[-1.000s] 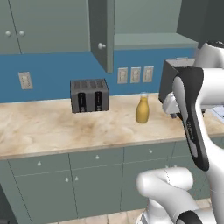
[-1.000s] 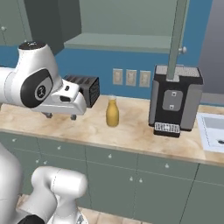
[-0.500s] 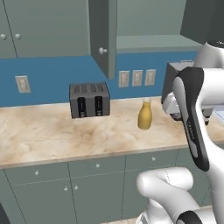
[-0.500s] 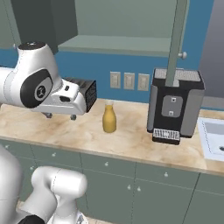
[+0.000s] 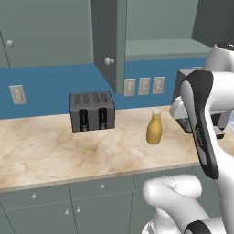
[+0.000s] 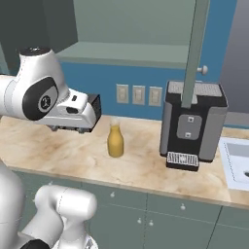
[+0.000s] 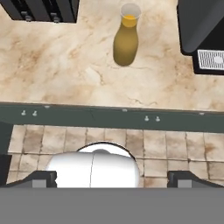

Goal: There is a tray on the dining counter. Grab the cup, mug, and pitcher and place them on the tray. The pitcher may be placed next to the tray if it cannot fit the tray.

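The base has driven forward, so the amber bottle-shaped pitcher (image 5: 154,129) on the beige marble counter (image 5: 55,151) now sits closer ahead, while the gripper (image 7: 111,178) hangs back with jaws wide open, holding nothing.

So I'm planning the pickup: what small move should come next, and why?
Probably lower the open gripper forward toward the pitcher. It stands upright and untouched on the counter between the toaster and coffee machine, while the gripper is back over the floor.
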